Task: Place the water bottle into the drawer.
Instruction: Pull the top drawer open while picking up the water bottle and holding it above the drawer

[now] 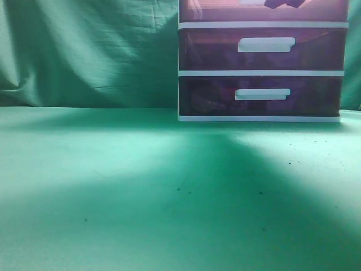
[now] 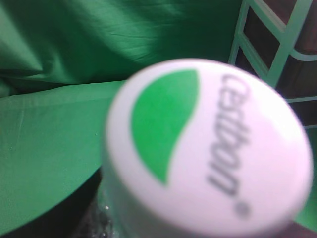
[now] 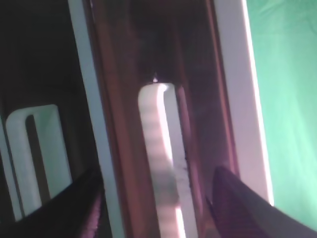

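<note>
The water bottle [image 2: 208, 148] fills the left wrist view: a white cap with a green leaf mark and grey lettering, and clear plastic below it. My left gripper is shut on it; only a dark finger [image 2: 49, 218] shows at the lower left. Neither shows in the exterior view. The drawer [image 1: 214, 10] is the top one in view, dark purple-brown, cut off by the upper edge. My right gripper [image 3: 158, 208] is open, with one dark finger on each side of the drawer's white bar handle [image 3: 161, 148]. A dark bit of it shows at the handle in the exterior view [image 1: 285, 3].
Two like drawers [image 1: 262, 49] [image 1: 262, 95] sit below in the white-framed unit [image 1: 259, 118], which stands at the back right of the green cloth table [image 1: 141, 192]. A green curtain [image 1: 84, 51] hangs behind. The unit's frame shows at the right of the left wrist view [image 2: 277, 54].
</note>
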Robot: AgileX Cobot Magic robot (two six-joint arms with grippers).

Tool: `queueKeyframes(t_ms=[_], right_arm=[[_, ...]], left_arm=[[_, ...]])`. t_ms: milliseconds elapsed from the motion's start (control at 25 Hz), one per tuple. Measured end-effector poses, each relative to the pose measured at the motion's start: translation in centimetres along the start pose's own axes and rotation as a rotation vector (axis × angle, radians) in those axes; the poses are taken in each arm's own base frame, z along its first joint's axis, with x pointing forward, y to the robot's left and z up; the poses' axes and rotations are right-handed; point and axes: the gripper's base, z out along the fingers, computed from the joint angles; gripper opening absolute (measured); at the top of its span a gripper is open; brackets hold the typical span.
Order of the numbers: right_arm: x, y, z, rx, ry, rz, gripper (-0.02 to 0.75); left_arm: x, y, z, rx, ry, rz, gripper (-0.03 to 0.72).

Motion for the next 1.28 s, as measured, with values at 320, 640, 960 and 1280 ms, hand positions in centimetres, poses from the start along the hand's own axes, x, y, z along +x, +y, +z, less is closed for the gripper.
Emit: queueKeyframes(t_ms=[320,640,960,1280], right_arm=[[0.2,1.6,2.1,0.045,-0.037,-0.074,0.414],[0.0,1.7,2.9,0.111,-0.066,-0.127,0.137],[-0.1,1.3,1.5,0.098,-0.057,-0.182,0.084],[-0.1,3.1,-5.7,0.019,-0.048,-0.187,0.084]], left_arm=[[0.2,0.0,0.0,-0.003,0.020,0.000,0.299],[0.5,0.1,0.0,-0.007,0.051,0.000,0.299],[0.5,0.1,0.0,-0.006,0.051,-0.001,0.299],[0.6,0.1,-0.1,-0.007,0.073,0.011,0.299]])
